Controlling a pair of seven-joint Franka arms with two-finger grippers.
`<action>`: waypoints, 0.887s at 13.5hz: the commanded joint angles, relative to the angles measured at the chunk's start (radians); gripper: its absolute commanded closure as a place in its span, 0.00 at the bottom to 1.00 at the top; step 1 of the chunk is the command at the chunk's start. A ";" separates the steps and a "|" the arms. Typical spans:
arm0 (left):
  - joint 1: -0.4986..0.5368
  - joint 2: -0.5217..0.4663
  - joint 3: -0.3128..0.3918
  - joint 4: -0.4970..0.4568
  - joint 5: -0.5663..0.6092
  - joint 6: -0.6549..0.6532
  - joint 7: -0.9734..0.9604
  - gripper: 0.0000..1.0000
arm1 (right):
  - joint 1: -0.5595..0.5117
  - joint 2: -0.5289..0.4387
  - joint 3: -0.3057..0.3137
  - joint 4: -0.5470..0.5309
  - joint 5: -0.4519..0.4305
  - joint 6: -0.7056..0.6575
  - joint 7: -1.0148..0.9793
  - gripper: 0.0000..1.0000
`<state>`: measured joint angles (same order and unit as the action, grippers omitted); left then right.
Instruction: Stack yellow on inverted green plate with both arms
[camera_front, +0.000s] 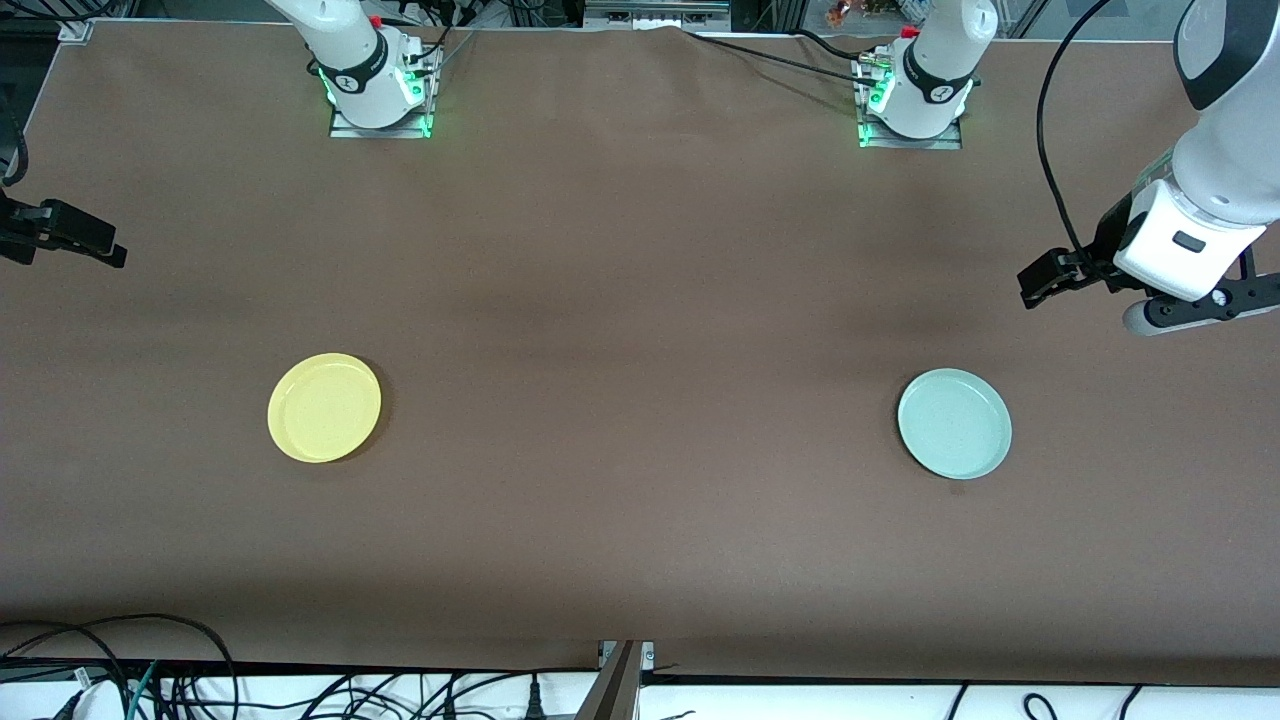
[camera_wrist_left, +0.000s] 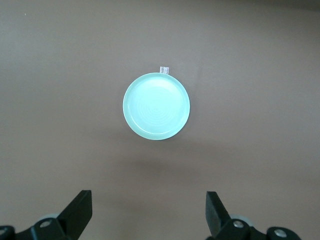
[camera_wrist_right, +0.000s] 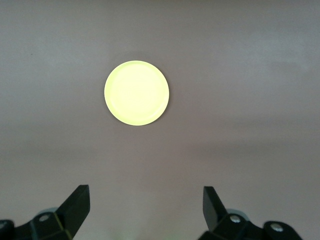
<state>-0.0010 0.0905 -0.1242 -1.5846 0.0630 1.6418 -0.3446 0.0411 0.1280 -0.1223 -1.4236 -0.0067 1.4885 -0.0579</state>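
**Nothing stacked yet: both plates lie apart, both arms held high**

From my seat, I judge the task to be at its very start. The yellow (camera_front: 324, 407) plate lies flat on the brown surface (camera_front: 640, 300) toward the right arm's end, and the green plate (camera_front: 954, 423) lies flat toward the left arm's end, the two well apart and about equally near the front camera. The green plate shows its hollow and raised rim facing up in the left wrist view (camera_wrist_left: 156, 106), so I read it as not yet inverted. That leaves everything to do: turn the green plate over, then bring the yellow plate across and set it on the green one's underside.

The left gripper (camera_front: 1045, 280) hangs in the air over the surface at the left arm's end, off to the side of the green plate and not above it. Its wrist view shows the two fingers (camera_wrist_left: 80, 210) spread wide with nothing between them, and the plate sits well clear of them.

The right gripper (camera_front: 75, 240) hangs at the edge of the front view, over the right arm's end of the surface, likewise well clear of the yellow plate. Its fingers (camera_wrist_right: 77, 207) are also spread wide and empty, with the yellow plate (camera_wrist_right: 136, 93) lying ahead of them.

A small white tab (camera_wrist_left: 164, 69) lies just beside the green plate's rim; I cannot tell what it is.
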 joint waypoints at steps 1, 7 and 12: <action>-0.004 -0.018 -0.017 -0.019 -0.014 -0.010 0.013 0.00 | -0.006 0.009 0.001 0.022 0.016 -0.005 0.000 0.00; 0.006 0.011 -0.015 0.015 -0.009 -0.014 0.013 0.00 | -0.003 0.010 0.003 0.022 0.017 -0.005 0.001 0.00; 0.004 0.012 -0.015 0.022 -0.005 -0.017 0.013 0.00 | -0.006 0.021 0.003 0.022 0.014 -0.004 -0.008 0.00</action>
<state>-0.0016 0.0976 -0.1361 -1.5859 0.0630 1.6401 -0.3447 0.0405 0.1300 -0.1234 -1.4236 -0.0053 1.4884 -0.0580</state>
